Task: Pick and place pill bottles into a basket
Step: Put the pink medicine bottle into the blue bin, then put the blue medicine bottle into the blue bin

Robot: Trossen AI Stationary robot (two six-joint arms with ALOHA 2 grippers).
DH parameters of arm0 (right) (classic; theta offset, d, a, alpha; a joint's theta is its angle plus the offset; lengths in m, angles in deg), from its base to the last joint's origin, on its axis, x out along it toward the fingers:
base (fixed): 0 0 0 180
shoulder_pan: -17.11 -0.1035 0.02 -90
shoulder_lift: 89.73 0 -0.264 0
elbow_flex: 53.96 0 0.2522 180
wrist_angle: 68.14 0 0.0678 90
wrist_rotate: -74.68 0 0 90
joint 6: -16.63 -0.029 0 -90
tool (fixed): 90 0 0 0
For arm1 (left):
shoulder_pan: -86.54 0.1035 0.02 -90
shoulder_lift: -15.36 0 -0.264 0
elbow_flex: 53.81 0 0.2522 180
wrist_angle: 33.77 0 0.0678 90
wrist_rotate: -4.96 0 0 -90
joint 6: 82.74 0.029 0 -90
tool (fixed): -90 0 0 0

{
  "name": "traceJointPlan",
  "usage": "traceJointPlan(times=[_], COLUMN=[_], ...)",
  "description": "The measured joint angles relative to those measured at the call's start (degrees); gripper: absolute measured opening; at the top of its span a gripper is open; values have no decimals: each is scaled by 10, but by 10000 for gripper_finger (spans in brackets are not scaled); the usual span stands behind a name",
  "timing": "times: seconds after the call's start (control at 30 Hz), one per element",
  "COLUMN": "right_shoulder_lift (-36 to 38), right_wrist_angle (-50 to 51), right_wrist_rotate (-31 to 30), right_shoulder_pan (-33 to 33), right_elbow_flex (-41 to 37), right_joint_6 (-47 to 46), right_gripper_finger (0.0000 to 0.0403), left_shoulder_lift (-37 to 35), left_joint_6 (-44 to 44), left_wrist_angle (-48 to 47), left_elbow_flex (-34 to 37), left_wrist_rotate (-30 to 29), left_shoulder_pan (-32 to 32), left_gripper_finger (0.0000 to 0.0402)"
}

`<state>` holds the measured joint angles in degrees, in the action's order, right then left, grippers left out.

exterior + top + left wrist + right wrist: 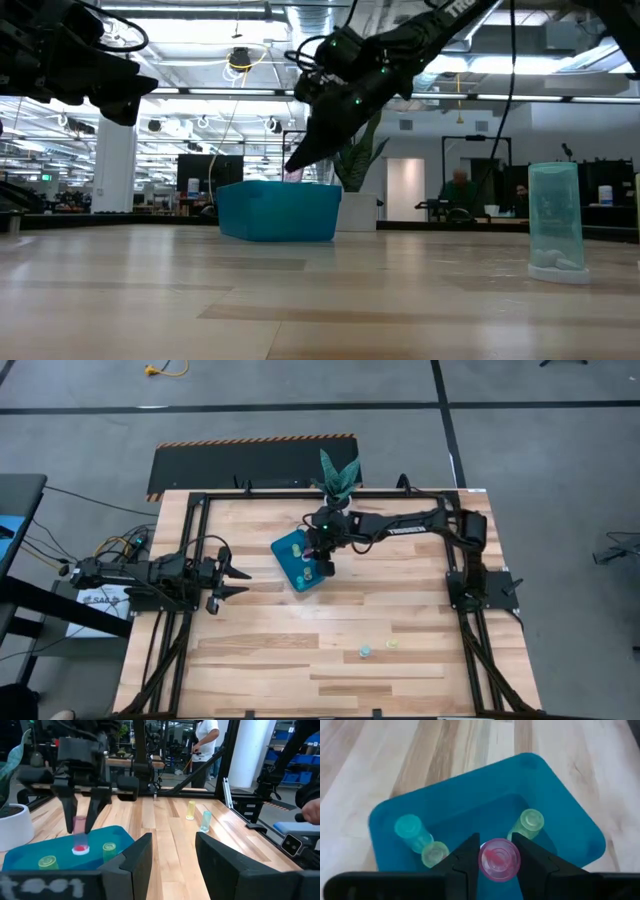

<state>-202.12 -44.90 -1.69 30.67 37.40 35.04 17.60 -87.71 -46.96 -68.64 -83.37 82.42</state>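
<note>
The teal-blue basket (292,550) lies on the table's far middle. My right gripper (322,560) hangs over it, shut on a pink pill bottle (499,859). Inside the basket are a teal-green bottle (410,831) and two yellow-green bottles (435,854) (530,822). A teal bottle (366,651) and a yellow bottle (391,644) stand upright on the table toward the near edge. My left gripper (240,580) waits open and empty at the table's left, left of the basket. My right gripper pinches the pink bottle's upper sides (79,822) between its two fingers (96,807). The fingers come from above, pointing down. The bottle is upright below them, its lower end (80,851) down inside the basket. I cannot tell whether it rests on the basket's floor.
A white pot with a green plant (338,480) stands just beyond the basket at the far edge. A black frame (200,510) runs around the table. People are in the room behind the table (205,740). Bare wood lies between the basket and the two loose bottles.
</note>
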Motion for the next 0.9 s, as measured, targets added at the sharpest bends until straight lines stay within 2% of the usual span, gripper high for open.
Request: traceJointPlan(times=[0.2,0.43,0.77,0.9], right_shoulder_lift=[-26,-31,-31,-31], right_wrist_angle=[-1,-17,-10,-9], right_wrist_rotate=[30,20,13,13], right_shoulder_pan=[13,13,16,14], right_elbow_flex=[-1,0,0,6], right_joint_6=[-11,-33,-33,-30], right_gripper_finger=[97,103,184,203], left_shoulder_lift=[0,0,0,0], left_joint_6=[0,0,0,0], left_wrist_angle=[0,0,-1,-1], left_elbow_flex=[0,0,0,0], left_wrist_rotate=[-1,-2,-6,-6], left_shoulder_pan=[0,0,0,0], left_gripper_finger=[140,140,140,140])
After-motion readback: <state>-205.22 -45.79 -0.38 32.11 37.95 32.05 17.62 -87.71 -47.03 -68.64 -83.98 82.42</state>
